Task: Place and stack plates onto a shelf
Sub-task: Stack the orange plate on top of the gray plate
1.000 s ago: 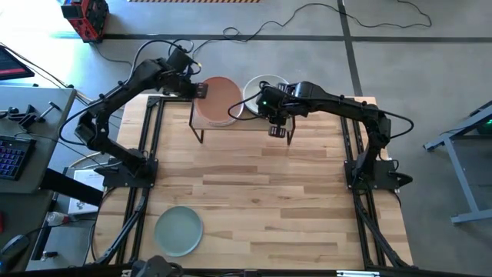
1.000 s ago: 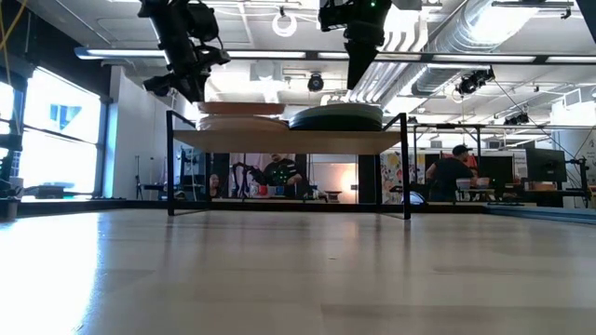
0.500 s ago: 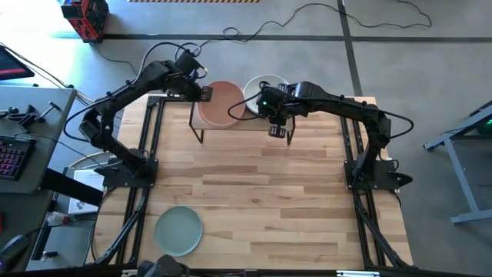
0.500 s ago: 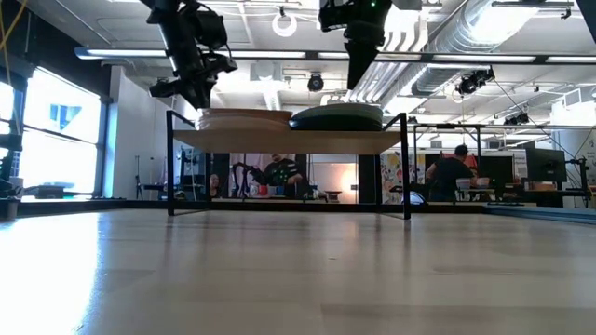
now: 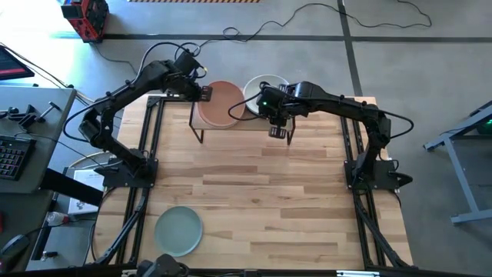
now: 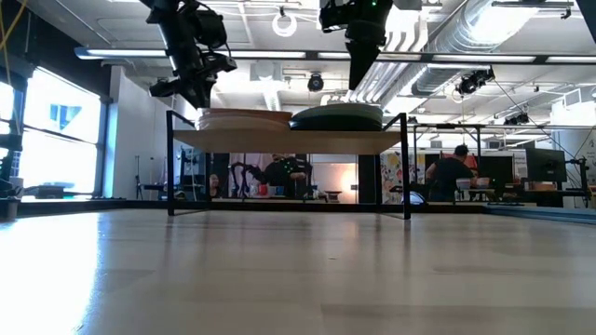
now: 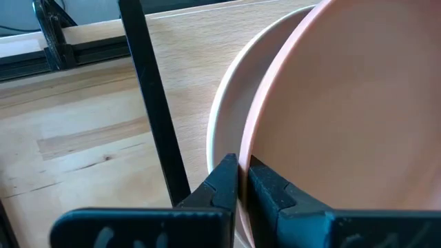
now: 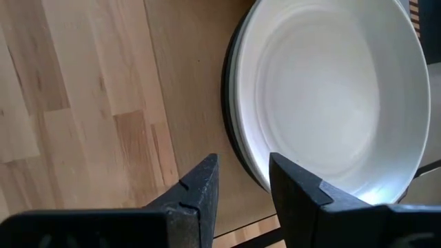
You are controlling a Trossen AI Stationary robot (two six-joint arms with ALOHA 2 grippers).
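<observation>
On the shelf (image 5: 240,121) a peach plate (image 5: 221,102) tops the left stack (image 6: 244,119), lying on a whitish plate (image 7: 224,117). My left gripper (image 7: 239,182) is at this plate's left edge (image 5: 203,92), shut on its rim. A white plate (image 8: 331,96) tops the dark right stack (image 6: 335,118). My right gripper (image 8: 242,182) hangs open over the shelf's near edge (image 5: 277,132), beside that stack, touching nothing. A pale green plate (image 5: 178,231) lies flat on the table near its front left corner. My left gripper pinches the peach plate's rim (image 7: 249,155) at the plate's left edge between its two fingers, one on the inner side and one on the outer. The fingers slant down from the table's far left. The plate lies level on the whitish plate beneath it.
The shelf stands at the table's far middle on thin black legs (image 6: 170,163). The wide wooden tabletop (image 5: 261,200) stretches between the shelf and the near edge. Black frame rails (image 5: 150,146) run along both sides of the table. People show in the room behind.
My left gripper has sunk a little and edged toward the table's right with the peach plate. The plate, held just above the left stack a second ago, now lies on top of it. The gripper has kept still over the last half second.
</observation>
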